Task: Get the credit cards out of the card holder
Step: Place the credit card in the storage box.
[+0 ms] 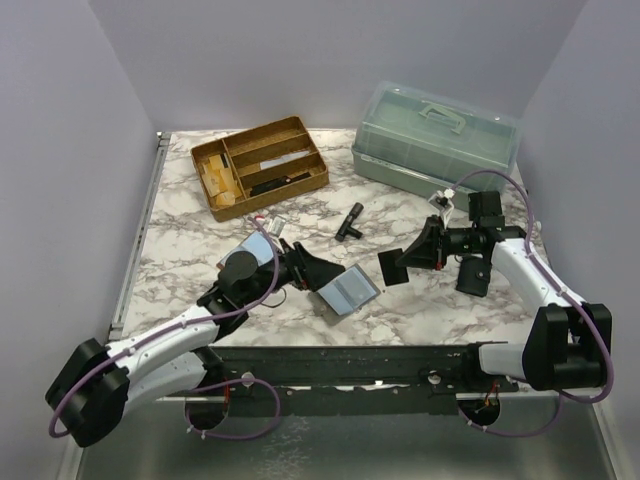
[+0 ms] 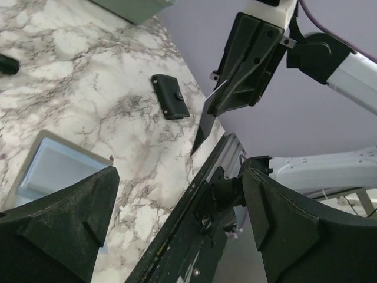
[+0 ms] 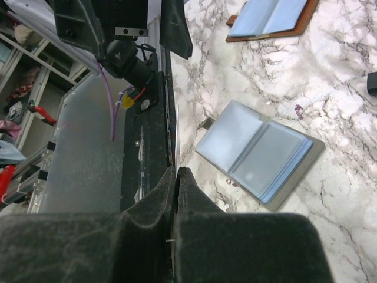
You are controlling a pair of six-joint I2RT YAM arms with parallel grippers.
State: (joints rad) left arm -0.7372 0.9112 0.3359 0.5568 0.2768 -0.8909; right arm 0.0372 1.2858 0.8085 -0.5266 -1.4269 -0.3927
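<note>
A grey card holder [image 1: 348,290] lies open on the marble table, showing light-blue sleeves; it also shows in the right wrist view [image 3: 259,154] and the left wrist view [image 2: 50,168]. My left gripper [image 1: 322,274] [image 2: 177,194] is open and empty, just left of the holder. My right gripper [image 1: 405,262] [image 3: 177,174] is shut on a thin flat card [image 1: 391,268], held above the table to the right of the holder. The card is edge-on in the right wrist view [image 3: 176,141] and looks dark in the left wrist view [image 2: 206,125].
A second open holder with a brown cover [image 1: 258,248] [image 3: 271,17] lies behind the left gripper. A shut black wallet [image 1: 472,277] [image 2: 169,96] lies under the right arm. A wooden tray [image 1: 260,165], a green lidded box [image 1: 435,140] and a small black object [image 1: 350,222] sit further back.
</note>
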